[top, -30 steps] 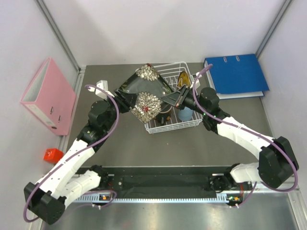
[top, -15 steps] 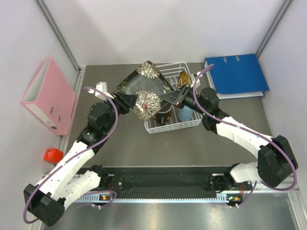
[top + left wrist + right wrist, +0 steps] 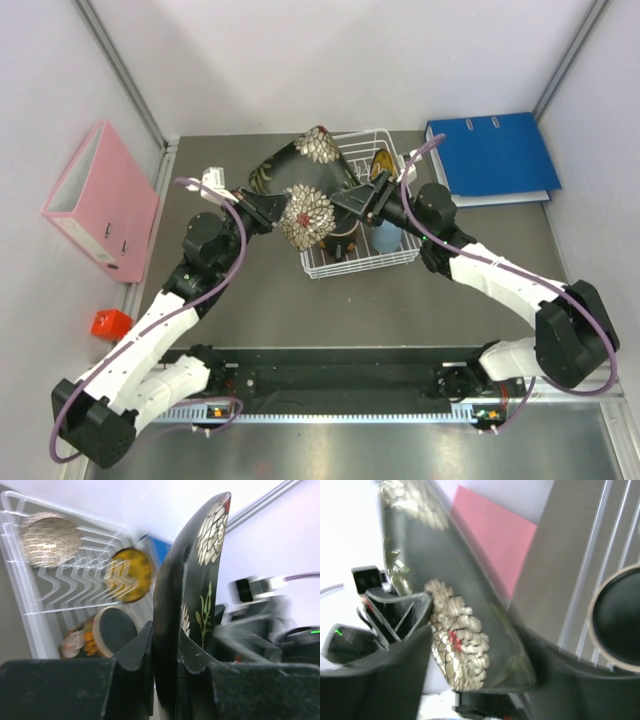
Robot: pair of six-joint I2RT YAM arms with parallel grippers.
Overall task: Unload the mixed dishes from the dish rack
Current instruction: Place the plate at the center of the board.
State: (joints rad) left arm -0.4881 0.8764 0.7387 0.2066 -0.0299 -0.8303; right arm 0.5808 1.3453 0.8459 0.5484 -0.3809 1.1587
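The dark floral square plate hangs tilted above the left rim of the white dish rack. My left gripper is shut on its left edge, and in the left wrist view the plate stands edge-on between the gripper's jaws. My right gripper is open, with the plate's corner still between its spread fingers. In the rack sit a beige bowl, an amber plate, a dark mug and a light-blue cup.
A blue binder lies right of the rack. A pink binder lies at the left wall, with a small red object nearer the arms.
My left gripper has closed onto the plate's edge. My right gripper, shut on the plate before, has opened. The plate has tipped a little more upright.
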